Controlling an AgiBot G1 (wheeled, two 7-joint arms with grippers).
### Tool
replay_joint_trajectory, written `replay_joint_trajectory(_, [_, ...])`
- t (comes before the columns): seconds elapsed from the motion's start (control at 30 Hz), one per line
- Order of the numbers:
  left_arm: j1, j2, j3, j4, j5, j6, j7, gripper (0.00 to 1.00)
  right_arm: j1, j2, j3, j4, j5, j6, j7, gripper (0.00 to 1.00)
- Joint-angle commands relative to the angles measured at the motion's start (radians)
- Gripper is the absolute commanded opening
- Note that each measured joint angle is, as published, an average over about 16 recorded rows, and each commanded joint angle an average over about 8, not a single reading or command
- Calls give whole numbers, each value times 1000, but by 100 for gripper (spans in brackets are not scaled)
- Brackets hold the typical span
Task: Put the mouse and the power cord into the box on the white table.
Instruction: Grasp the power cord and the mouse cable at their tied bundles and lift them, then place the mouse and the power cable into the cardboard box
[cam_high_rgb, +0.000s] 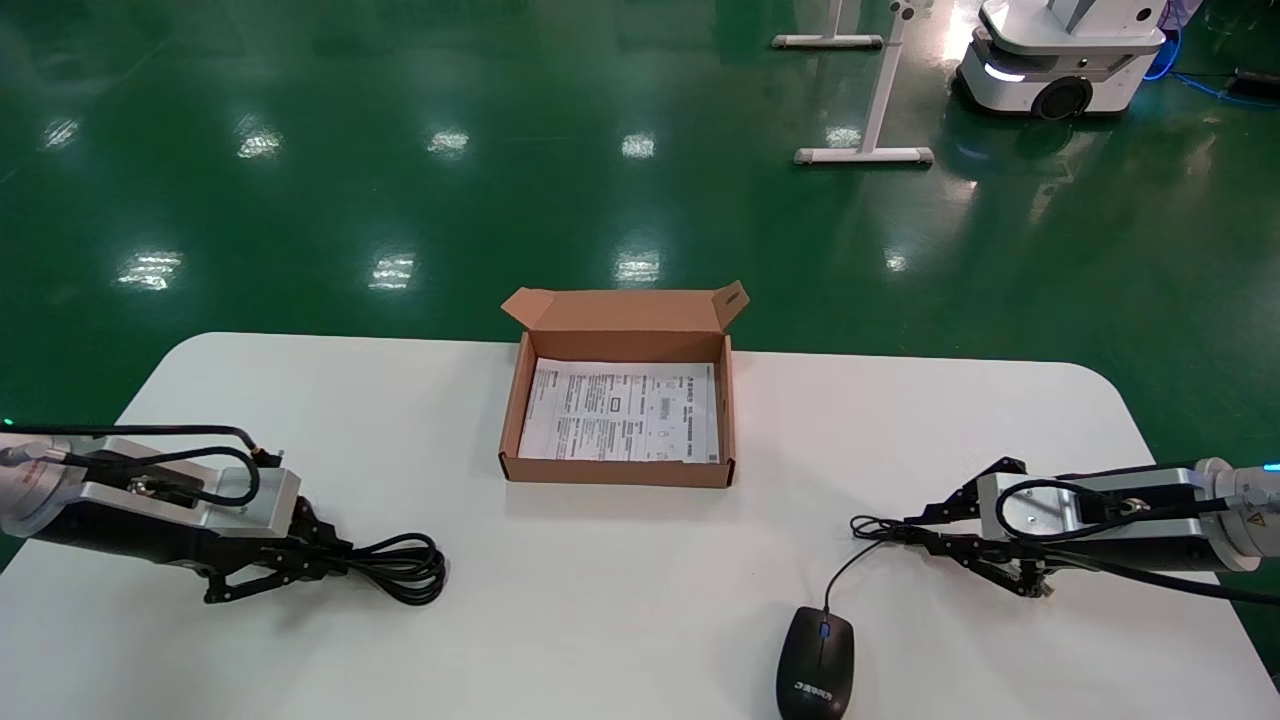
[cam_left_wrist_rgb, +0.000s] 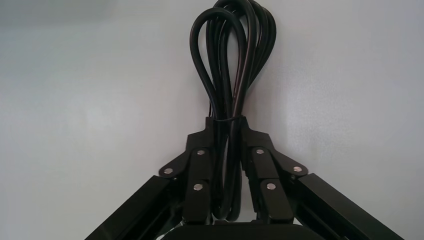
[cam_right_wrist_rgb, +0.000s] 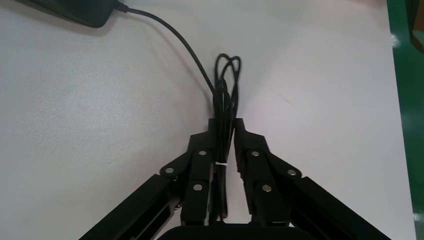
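Observation:
The power cord (cam_high_rgb: 405, 566) (cam_left_wrist_rgb: 234, 60), a thick black coil, lies on the white table (cam_high_rgb: 640, 570) at the near left. My left gripper (cam_high_rgb: 335, 562) (cam_left_wrist_rgb: 226, 122) is closing on the coil's tied middle, low over the tabletop. The black mouse (cam_high_rgb: 816, 662) (cam_right_wrist_rgb: 75, 11) with its blue wheel sits at the near edge, right of centre. Its thin wire (cam_high_rgb: 843, 572) (cam_right_wrist_rgb: 226, 90) runs to a tied bundle, and my right gripper (cam_high_rgb: 882, 530) (cam_right_wrist_rgb: 225, 124) is closing on that bundle. The open brown box (cam_high_rgb: 618, 470), with a printed sheet on its bottom, stands mid-table between both arms.
The box's lid flap (cam_high_rgb: 625, 310) stands up at its far side. Beyond the table's far edge is green floor with a white stand's feet (cam_high_rgb: 865, 155) and a white wheeled robot (cam_high_rgb: 1060, 60) at the back right.

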Motion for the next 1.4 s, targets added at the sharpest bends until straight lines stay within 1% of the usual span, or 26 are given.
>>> replay_joint_trajectory(0.03, [3,3,0,1,0,0,-1,0,-2,-2,-2,1,-3,2,-1,0])
replay_joint_trajectory(0.17, [-26,-24,-4,-12,0,0,8,0,15,17,13,-3,19,-17,14,0])
replay_joint_trajectory(0.3, [-95,-78,-29,-51,-23,-1,19,0,69,55,41,-7,60,-67,63,0])
replay_joint_trajectory(0.47, [-198,-132,-110,-86,-126,-23,-39,0,188,78,76,14,109,-124,156,0])
replay_joint_trajectory(0.6, [-259,-126,-167,-114,-197,-71,-88,0,268,47,99,31,142,-119,215,0])
replay_joint_trajectory(0.7, [-287,-102,-186,-136,-218,-108,-94,0,296,0,111,26,161,-94,249,0])
replay_joint_trajectory(0.83, [-312,-66,-195,-136,-224,-144,-78,0,304,-75,116,8,172,-52,269,0])
replay_joint_trajectory(1.0, [-331,-20,-197,-89,-224,-163,-39,0,289,-167,114,-21,171,6,254,0])
replay_joint_trajectory(1.17, [-339,23,-194,-24,-221,-168,21,0,266,-255,109,-65,165,77,228,0])
replay_joint_trajectory(1.3, [-343,56,-195,31,-220,-193,77,0,251,-317,105,-103,158,155,205,0])
replay_joint_trajectory(1.4, [-342,78,-202,71,-226,-245,112,0,241,-361,103,-128,153,243,190,0])
